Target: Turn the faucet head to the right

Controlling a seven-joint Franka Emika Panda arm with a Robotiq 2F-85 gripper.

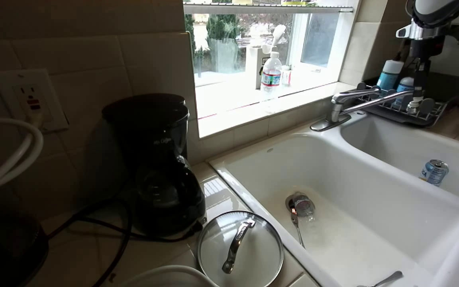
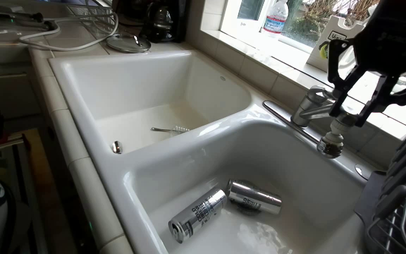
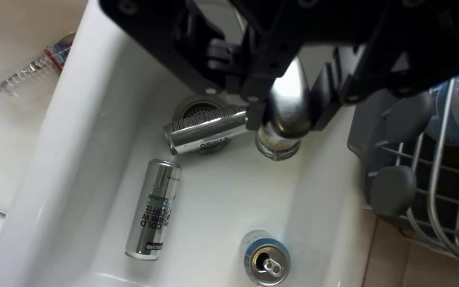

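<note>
The chrome faucet head (image 1: 377, 102) stands at the back of the divider between the two basins. Its long slim spout reaches over the can basin towards the dish rack; its lever handle (image 1: 355, 95) sits on top of the base. In an exterior view the spout (image 2: 316, 111) shows shorter, with a white and chrome aerator (image 2: 331, 144) hanging from its end. My gripper (image 2: 348, 117) points down from above, one finger on each side of the spout's end. In the wrist view the gripper (image 3: 286, 116) has both fingers against the chrome spout end (image 3: 291, 99).
A dish rack (image 2: 397, 197) stands beside the can basin, close to the gripper. Silver cans (image 2: 199, 215) and a blue can (image 1: 434, 172) are in that basin. The window sill (image 1: 245, 113) with a plastic bottle (image 1: 271, 73) runs behind the faucet. A coffee maker (image 1: 153, 167) stands beyond the far basin.
</note>
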